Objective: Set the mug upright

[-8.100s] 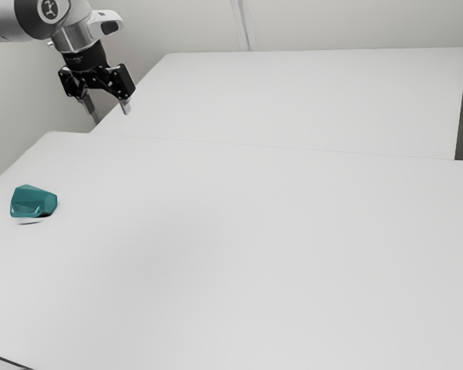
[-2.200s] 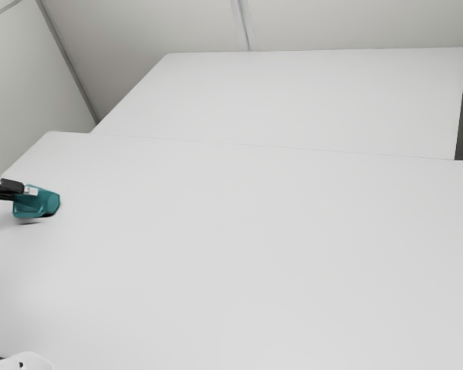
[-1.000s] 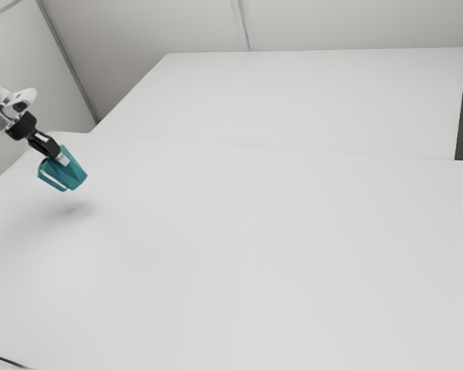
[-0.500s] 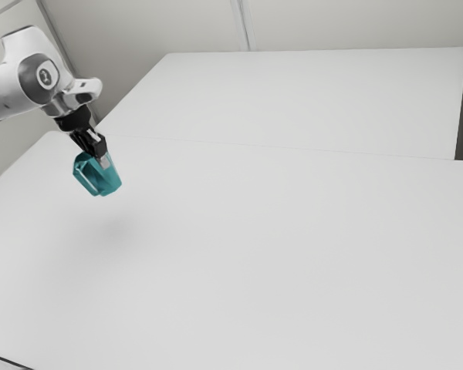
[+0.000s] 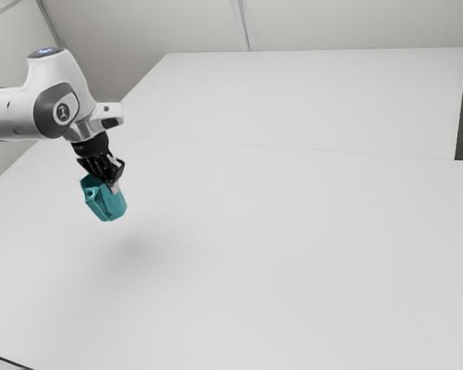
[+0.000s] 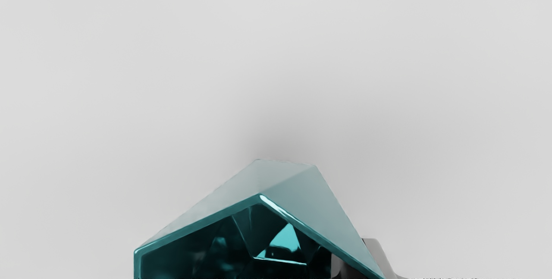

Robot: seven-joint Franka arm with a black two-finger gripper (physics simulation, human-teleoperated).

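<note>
The black two-finger hand (image 5: 113,185) grips a tilted, glossy teal faceted mug (image 5: 109,206) above the smooth white worktop (image 5: 255,262), toward the exterior view's left edge; its open mouth shows dark, angular inner walls.

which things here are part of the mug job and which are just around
Part of the job:
- teal mug, tilted, off the table
- jaws, shut on the mug
- near table, probably where the mug will stand

Just around:
- white surface beyond the near table
- back wall
</note>
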